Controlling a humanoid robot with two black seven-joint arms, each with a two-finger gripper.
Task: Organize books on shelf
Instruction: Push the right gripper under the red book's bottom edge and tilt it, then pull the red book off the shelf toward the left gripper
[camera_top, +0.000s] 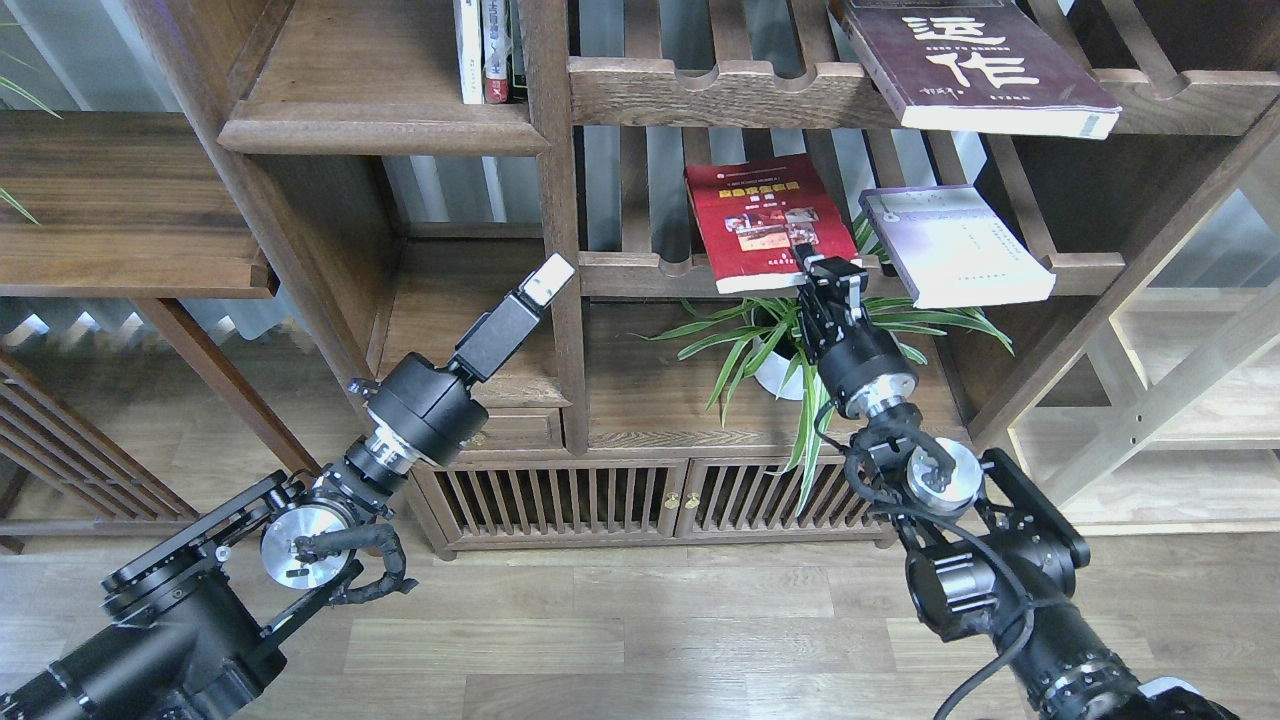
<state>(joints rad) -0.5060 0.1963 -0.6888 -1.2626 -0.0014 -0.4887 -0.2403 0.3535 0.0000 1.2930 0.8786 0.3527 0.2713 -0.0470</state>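
head view looks down across our two black arms at the dark-brown shelf (560, 200). our left claw (548, 278) is raised in front of the shelf's upright post, beside the plank compartment above the small drawer (515, 430); it shows as one pale tip end-on, so we cannot tell whether its fingers are apart or together, and it holds nothing we can see. our right claw (810, 262) reaches up to the lower slatted rack, its tip right at the near bottom edge of the red book (765, 220); whether it is clamped on that edge or only touching it, we cannot tell.

the red book lies flat on the lower rack, cover up, its near edge hanging over the front rail. just to its right on the same rack lies the lavender-white book (950, 245), also flat and jutting past the rail, apart from the red one. the maroon book (985, 65) with large white characters lies flat on the upper rack, its near edge over the front rail.

a few upright books (488, 50) stand in the upper left compartment. a potted plant (790, 345) sits in the compartment under the lower rack, behind our right arm. slatted cabinet doors (650, 495) are closed at the bottom.
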